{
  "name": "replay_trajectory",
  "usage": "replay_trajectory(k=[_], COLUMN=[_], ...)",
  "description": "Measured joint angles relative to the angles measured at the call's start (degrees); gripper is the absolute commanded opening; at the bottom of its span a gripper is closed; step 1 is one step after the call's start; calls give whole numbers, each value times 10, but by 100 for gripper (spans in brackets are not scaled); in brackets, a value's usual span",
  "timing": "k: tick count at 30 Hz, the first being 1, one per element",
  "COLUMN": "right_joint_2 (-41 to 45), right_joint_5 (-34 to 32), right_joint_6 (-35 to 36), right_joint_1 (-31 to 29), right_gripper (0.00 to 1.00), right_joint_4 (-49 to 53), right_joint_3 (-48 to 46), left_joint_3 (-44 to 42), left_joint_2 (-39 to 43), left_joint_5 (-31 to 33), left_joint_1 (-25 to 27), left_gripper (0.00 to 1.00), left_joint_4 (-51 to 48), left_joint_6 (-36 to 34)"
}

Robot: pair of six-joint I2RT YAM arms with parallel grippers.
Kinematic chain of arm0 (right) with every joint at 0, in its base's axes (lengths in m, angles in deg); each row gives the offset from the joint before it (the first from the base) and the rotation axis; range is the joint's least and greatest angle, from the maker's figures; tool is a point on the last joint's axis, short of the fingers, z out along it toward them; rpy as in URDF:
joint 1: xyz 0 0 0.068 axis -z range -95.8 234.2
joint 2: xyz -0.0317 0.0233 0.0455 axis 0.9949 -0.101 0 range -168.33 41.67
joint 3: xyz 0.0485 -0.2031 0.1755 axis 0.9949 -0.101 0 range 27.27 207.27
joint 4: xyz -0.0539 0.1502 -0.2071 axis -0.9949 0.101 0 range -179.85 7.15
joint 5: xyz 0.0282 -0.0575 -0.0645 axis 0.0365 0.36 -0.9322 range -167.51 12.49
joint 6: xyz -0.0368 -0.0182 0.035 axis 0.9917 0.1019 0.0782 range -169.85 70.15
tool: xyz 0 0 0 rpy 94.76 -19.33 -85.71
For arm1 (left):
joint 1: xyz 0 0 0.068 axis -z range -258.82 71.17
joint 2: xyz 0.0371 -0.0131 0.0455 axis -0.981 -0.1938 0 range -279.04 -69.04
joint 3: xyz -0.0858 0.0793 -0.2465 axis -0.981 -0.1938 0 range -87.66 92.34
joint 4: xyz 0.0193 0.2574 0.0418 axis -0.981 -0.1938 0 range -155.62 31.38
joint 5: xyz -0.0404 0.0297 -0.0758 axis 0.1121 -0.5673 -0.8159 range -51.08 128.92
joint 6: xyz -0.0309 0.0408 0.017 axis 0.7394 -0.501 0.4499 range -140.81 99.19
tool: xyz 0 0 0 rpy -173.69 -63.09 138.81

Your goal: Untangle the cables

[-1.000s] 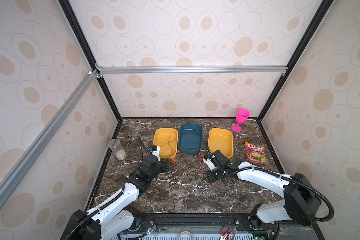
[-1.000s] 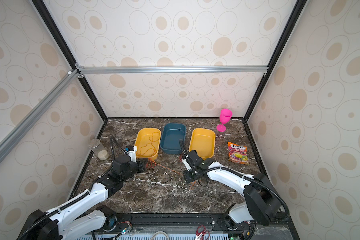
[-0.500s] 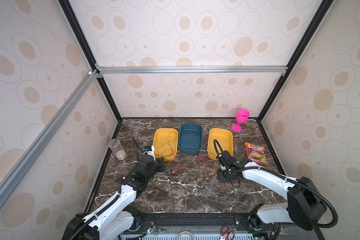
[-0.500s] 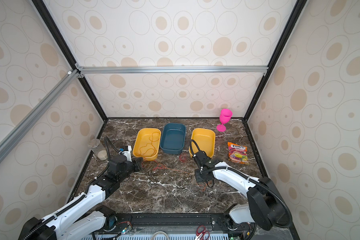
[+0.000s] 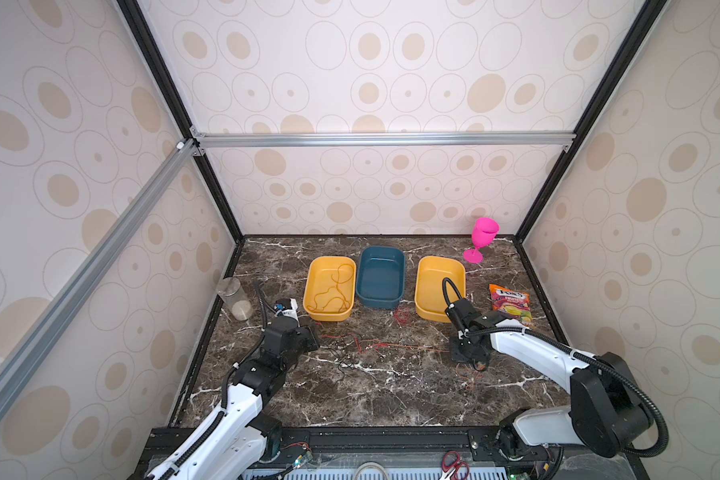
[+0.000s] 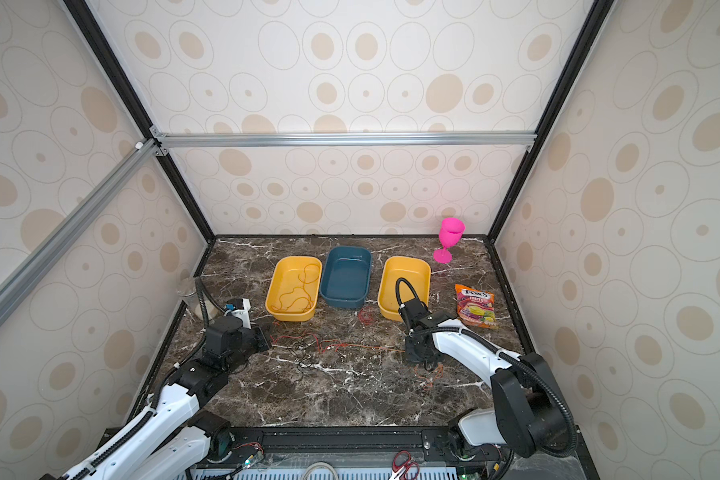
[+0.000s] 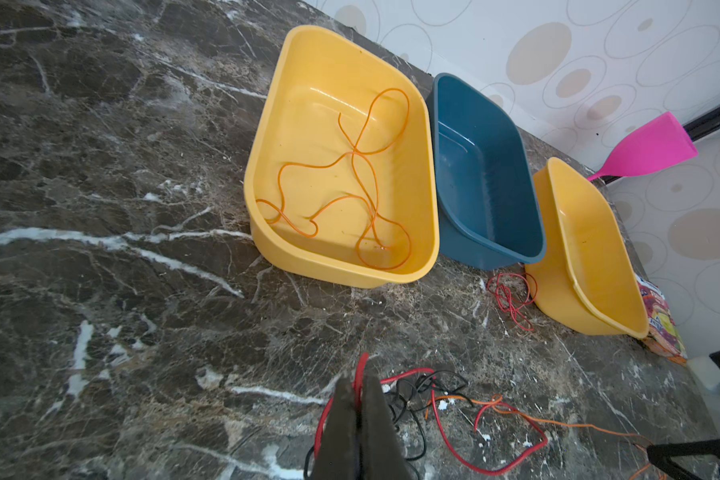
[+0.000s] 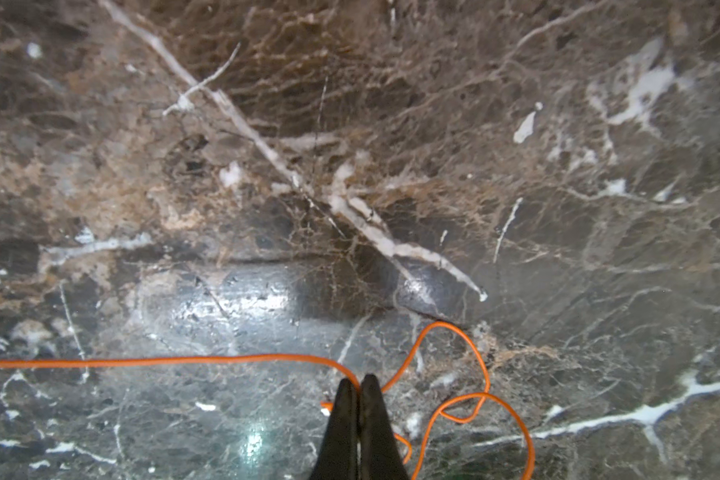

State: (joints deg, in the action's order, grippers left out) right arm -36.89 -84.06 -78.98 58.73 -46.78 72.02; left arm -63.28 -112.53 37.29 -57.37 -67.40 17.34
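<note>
Marble tabletop [image 5: 371, 395]: one orange cable [image 7: 352, 153] sits sorted in the far-left yellow tray [image 7: 250, 187]; the other cables [image 5: 346, 347] lie knotted near the middle. Left pincer [image 7: 357, 380] clenches a red strand [image 7: 363, 360], right pincer [image 8: 358, 380] an orange strand [image 8: 163, 360].

3 circle-patterned walls [image 5: 371, 83] enclose a dark, seemingly marble tabletop [image 5: 371, 399].

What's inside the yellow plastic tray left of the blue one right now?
One thin orange cable lies in loose loops on the floor of the yellow plastic tray; nothing else shows. Its near wall may hide a sliver of floor.
</note>
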Motion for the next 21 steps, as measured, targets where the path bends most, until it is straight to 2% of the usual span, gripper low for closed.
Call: replay_trajectory(k=[3,7,10,13,14,21], right_joint_2=[0,0,-7,-17,-19,-21], right_joint_5=[42,82,100,110,113,146], right_joint_6=[19,45,59,70,72,91], right_joint_1=[-1,-20,-44,-61,-64,-78], right_gripper=[2,3,8,11,16,20], right_joint_4=[-16,-31,-37,-44,-47,-58], right_joint_3=[0,2,12,21,23,24], left_joint_3=[-12,-18,-6,33,51,162], left_joint_2=[-3,-39,-69,-91,-96,-137], left_joint_5=[-38,-74,-75,-71,-69,-85], left_joint_1=[0,1,1,1,1,12], left_gripper=[1,37,53,60,61,62], left_joint_4=[-5,-27,-67,-110,-119,-121], left_joint_6=[1,12,12,2,-2,-45])
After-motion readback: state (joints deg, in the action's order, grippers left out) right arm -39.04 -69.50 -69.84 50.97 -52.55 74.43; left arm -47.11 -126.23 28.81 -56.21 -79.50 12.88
